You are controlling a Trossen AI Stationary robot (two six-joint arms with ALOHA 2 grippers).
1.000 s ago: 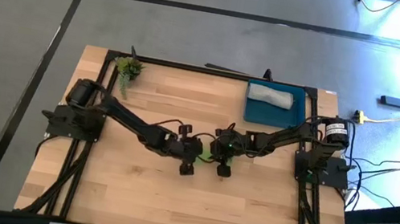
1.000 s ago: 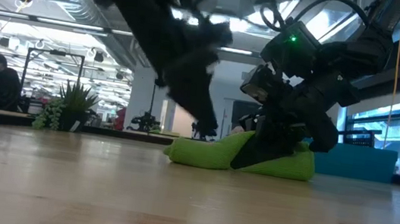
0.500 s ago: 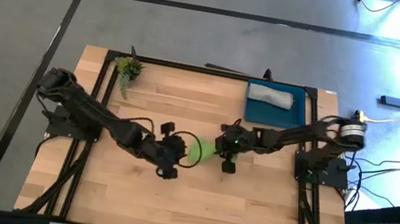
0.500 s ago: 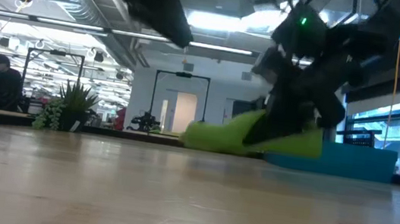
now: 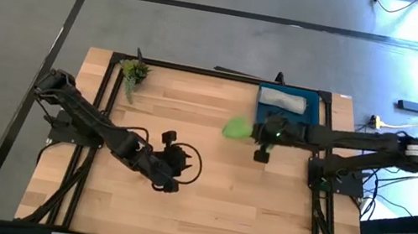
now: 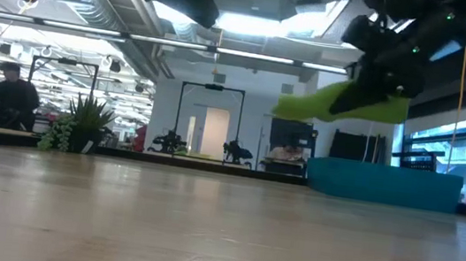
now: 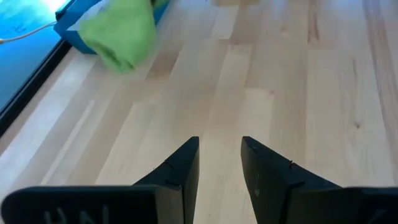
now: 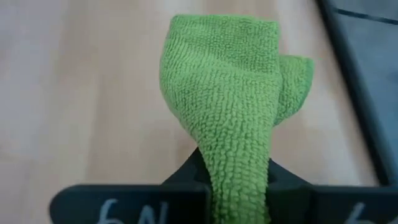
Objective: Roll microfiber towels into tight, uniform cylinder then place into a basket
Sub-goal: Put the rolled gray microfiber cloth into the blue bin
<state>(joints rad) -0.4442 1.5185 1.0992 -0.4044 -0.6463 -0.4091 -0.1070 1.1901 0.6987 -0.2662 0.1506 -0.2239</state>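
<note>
The lime-green microfiber towel (image 5: 236, 127), bunched into a roll, hangs in the air left of the basket with my right gripper (image 5: 249, 131) shut on it. In the low view this green towel (image 6: 334, 103) is well above the table. The dark-blue basket (image 5: 310, 124) stands at the far right and holds a rolled grey towel (image 5: 283, 100) lying on its floor. My left gripper (image 5: 172, 170) stands open over bare wood left of centre, with nothing between its fingers (image 7: 186, 165). My right gripper pinches the green roll between its two fingers, where the cloth is squeezed narrow (image 8: 239, 177). The fingers come from the table's right, slanting down. The rest of the roll (image 8: 224, 68) sticks out past the fingertips toward the table's left, lifted clear of the table.
A small potted plant (image 5: 134, 72) stands at the far left corner. Bare wood (image 5: 202, 209) lies between the two arms and along the near edge. A person (image 6: 6, 103) sits in the room beyond the table.
My right gripper has risen and gone toward the table's far right, toward the basket, carrying the green roll, which has left the table and now hangs clear. My left gripper has drawn away from the towel toward the table's left and near side and has risen.
</note>
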